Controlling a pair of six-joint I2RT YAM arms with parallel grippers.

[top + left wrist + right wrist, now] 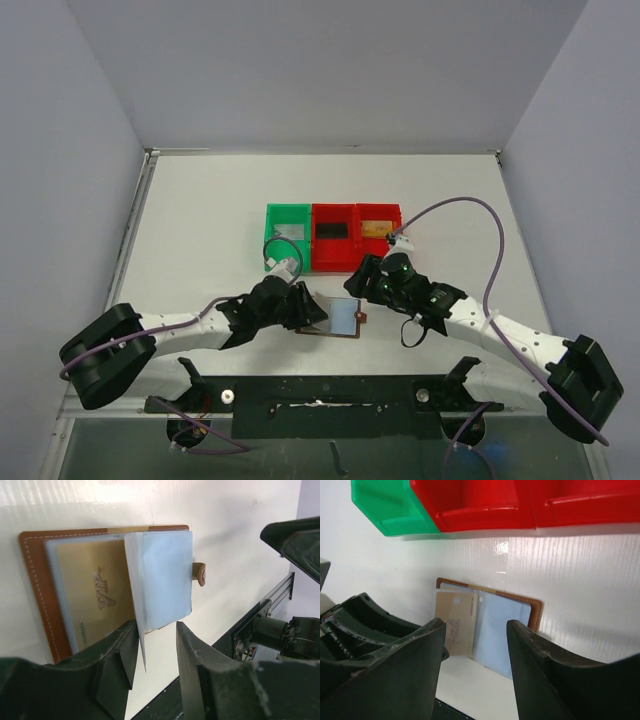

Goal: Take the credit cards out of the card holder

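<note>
Just at 3 o'clock of my left claw [155, 628] — slightly open, empty, astride a clear sleeve [160, 575] — lay the card holder [345, 320], gold card [90, 595] lengthwise toward it; my right claw [476, 627], also open, hovered farther.

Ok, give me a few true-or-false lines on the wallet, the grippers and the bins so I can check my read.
1. The wallet lies open on the table. True.
2. A gold card sits in a wallet sleeve. True.
3. The right gripper is shut on a card. False: it is open and holds nothing.
4. All three bins are red. False: there is one green bin beside two red bins.
</note>
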